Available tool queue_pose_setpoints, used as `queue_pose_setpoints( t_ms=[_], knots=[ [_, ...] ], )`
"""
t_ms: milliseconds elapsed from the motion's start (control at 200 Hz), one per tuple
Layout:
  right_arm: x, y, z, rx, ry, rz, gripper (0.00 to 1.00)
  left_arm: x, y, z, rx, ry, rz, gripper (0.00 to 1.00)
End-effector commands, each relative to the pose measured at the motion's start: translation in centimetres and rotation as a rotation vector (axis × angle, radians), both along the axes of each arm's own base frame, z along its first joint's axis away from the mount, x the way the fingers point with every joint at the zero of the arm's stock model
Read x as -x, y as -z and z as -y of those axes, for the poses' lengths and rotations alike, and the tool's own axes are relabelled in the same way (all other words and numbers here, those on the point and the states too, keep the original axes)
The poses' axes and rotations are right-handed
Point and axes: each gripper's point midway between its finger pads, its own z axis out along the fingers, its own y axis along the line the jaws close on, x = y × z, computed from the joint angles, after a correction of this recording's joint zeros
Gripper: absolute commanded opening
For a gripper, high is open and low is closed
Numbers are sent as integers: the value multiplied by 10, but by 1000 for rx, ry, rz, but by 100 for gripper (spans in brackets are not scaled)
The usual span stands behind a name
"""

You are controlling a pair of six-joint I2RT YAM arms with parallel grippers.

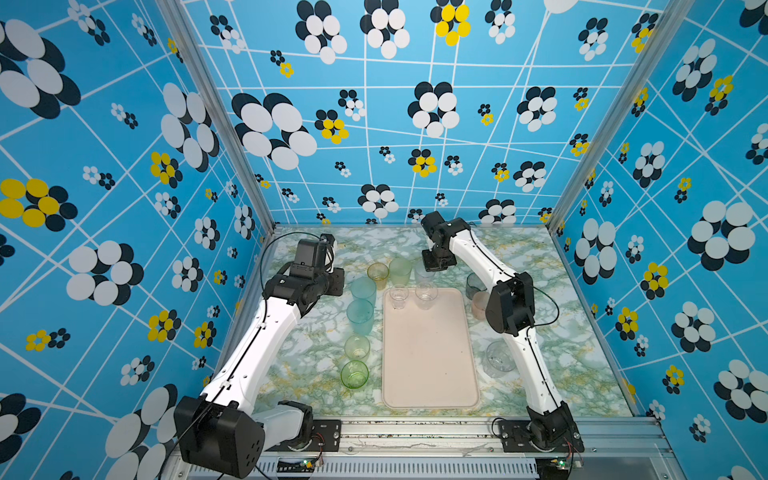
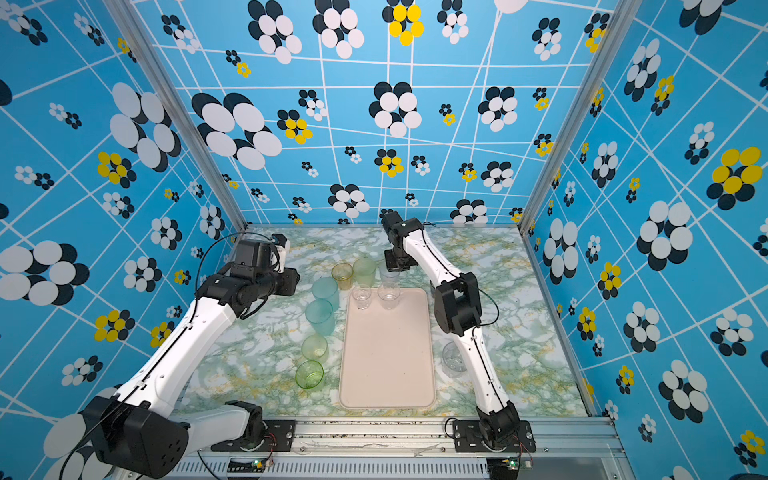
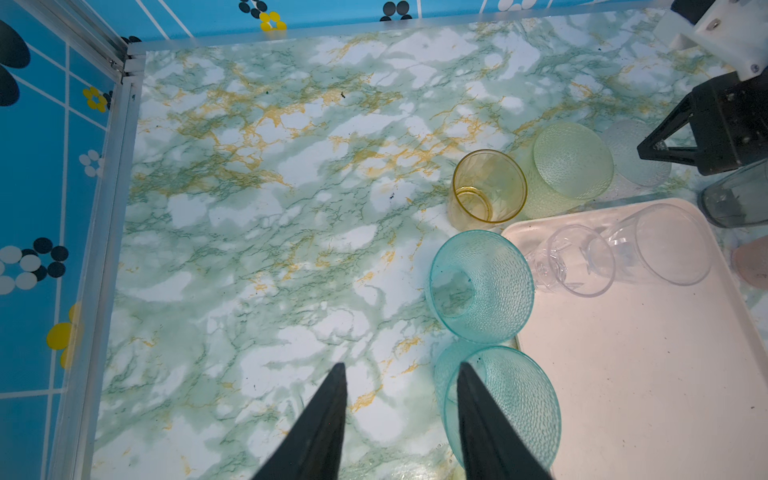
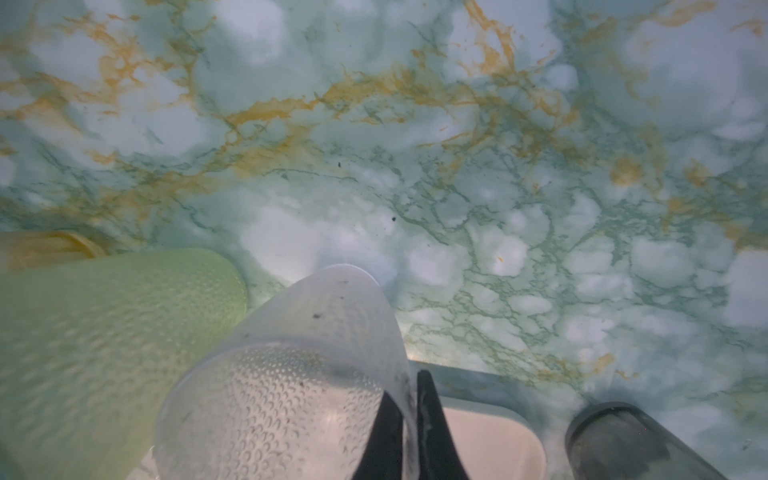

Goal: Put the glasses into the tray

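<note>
Pinching the frosted tumbler (image 4: 286, 399), right claw (image 4: 406, 384) straddles its rim.

Bright diffuse light, faint shadows, wide-angle bending at top-view edges, pale green tumbler (image 4: 104, 332) blurred in right wrist view

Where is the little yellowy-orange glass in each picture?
In a top view: the amber glass stands on the table just beyond the tray's far left corner.
In a top view: the amber glass, same spot.
Left wrist: amber glass between the pale green tumbler and a teal tumbler.
Right wrist: a blurry sliver behind the pale green tumbler.
Shared landmark: the pale green tumbler right beside it.
</note>
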Motion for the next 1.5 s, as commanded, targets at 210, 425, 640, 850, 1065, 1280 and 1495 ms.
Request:
queue_pose_setpoints(
  t_ms=[210, 425, 640, 850, 1065, 1280, 1495],
  knots=[
    [-4, -56, 28, 4, 53, 151, 6, 5, 0, -1, 11, 11, 2, 45],
    [17, -95, 55, 55, 49, 202, 6, 6, -3, -1, 16, 10, 10, 45],
    [57, -91, 75, 107, 21, 137, 6, 7, -12, 2, 36, 13, 27, 45],
    [89, -82, 90, 117, 35, 98, 6, 10, -23, 5, 50, 23, 40, 45],
    [105, -62, 86, 86, 39, 45, 6, 10, -26, 10, 66, 32, 45, 45],
    [108, -49, 82, 86, 30, 24, 6, 11, -26, 10, 63, 34, 41, 45],
    [104, -40, 79, 85, 33, 17, 6, 12, -25, 10, 59, 32, 39, 45]
  ],
)
